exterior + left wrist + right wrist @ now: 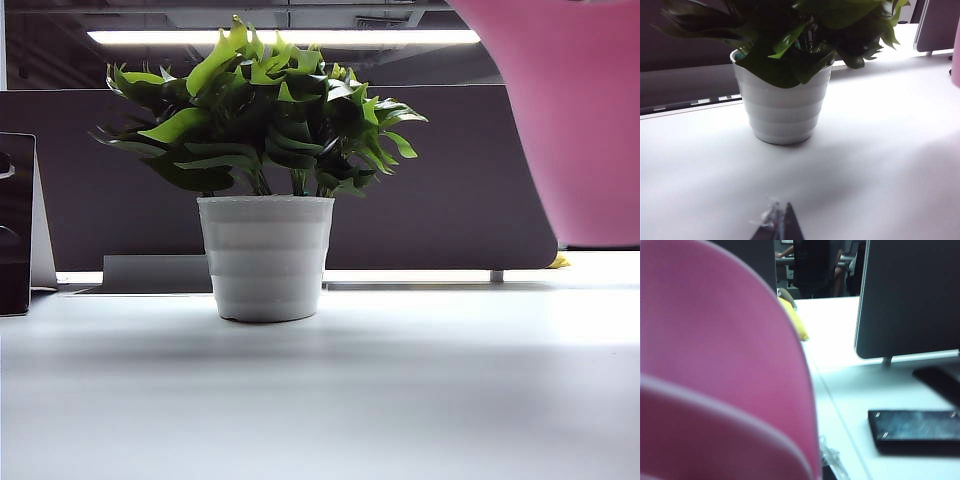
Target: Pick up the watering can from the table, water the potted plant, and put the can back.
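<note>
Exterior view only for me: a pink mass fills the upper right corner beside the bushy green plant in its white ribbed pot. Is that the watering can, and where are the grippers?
Observer: The right wrist view is filled by the smooth pink plastic watering can; only a sliver of the right gripper shows beside it, grip unconfirmed.
Operator: And the left?
Observer: The left gripper sits low over the white table, tips together, short of the potted plant and apart from it.
Operator: Anything else near the can?
Observer: A flat black rectangular device lies on the table beside it.
</note>
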Robot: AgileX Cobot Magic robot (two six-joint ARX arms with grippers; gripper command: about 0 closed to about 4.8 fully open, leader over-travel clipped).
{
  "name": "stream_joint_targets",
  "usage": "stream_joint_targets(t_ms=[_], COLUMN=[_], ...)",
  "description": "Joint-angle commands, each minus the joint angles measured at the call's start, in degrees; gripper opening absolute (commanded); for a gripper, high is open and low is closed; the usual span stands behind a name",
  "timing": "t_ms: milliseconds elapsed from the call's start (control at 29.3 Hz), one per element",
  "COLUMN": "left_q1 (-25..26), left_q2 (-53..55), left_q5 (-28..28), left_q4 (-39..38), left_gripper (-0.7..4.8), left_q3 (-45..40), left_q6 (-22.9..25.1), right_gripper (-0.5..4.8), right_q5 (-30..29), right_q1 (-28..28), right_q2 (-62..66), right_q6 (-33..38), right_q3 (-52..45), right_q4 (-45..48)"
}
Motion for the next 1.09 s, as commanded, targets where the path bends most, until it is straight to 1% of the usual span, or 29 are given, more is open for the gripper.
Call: stream_joint_targets(t_ms=[34,102,273,409,580,648,716,750,819,853,955,1091], left_q1=[0.0,0.0,0.0,0.6,1.1,1.6,1.7,1.7,1.7,1.7,1.7,1.6], left_q2=[0.0,0.0,0.0,0.0,0.0,0.0,0.0,0.0,0.0,0.0,0.1,0.1], left_q5=[0.0,0.0,0.0,0.0,0.0,0.0,0.0,0.0,0.0,0.0,0.0,0.0], left_q4=[0.8,0.8,0.8,0.8,0.2,-4.0,-10.3,-14.3,-19.4,-20.1,-20.7,-20.7], left_gripper=[-0.05,-0.05,-0.05,-0.05,-0.05,-0.05,-0.05,-0.05,-0.05,-0.05,-0.05,-0.05], left_q3=[0.0,0.0,0.1,0.1,0.5,3.0,6.8,9.5,14.1,15.2,20.4,24.4], left_q6=[0.0,0.0,0.0,0.0,0.0,0.0,0.0,0.0,0.0,0.0,0.0,0.0], right_gripper=[-0.02,-0.02,-0.02,-0.02,-0.02,-0.02,-0.02,-0.02,-0.02,-0.02,-0.02,-0.02], right_q5=[-0.3,-0.3,0.9,1.2,1.2,1.1,1.3,1.8,2.8,2.8,5.7,7.0], right_q1=[0.0,0.1,0.2,0.2,0.2,0.3,1.0,1.6,2.9,3.7,6.7,9.0], right_q2=[-1.8,-2.3,-2.4,-2.4,-2.4,-2.4,-2.3,-2.2,-1.8,-1.4,0.7,4.0], right_q6=[-3.5,-4.8,-11.7,-15.1,-19.4,-21.2,-22.6,-24.1,-26.6,-27.5,-29.7,-33.2], right_q3=[5.2,8.2,15.8,20.7,24.6,25.4,26.2,26.4,27.4,28.0,31.1,35.2], right_q4=[-3.7,-6.4,-13.6,-18.8,-22.3,-23.4,-24.1,-23.9,-23.9,-23.9,-23.6,-23.9])
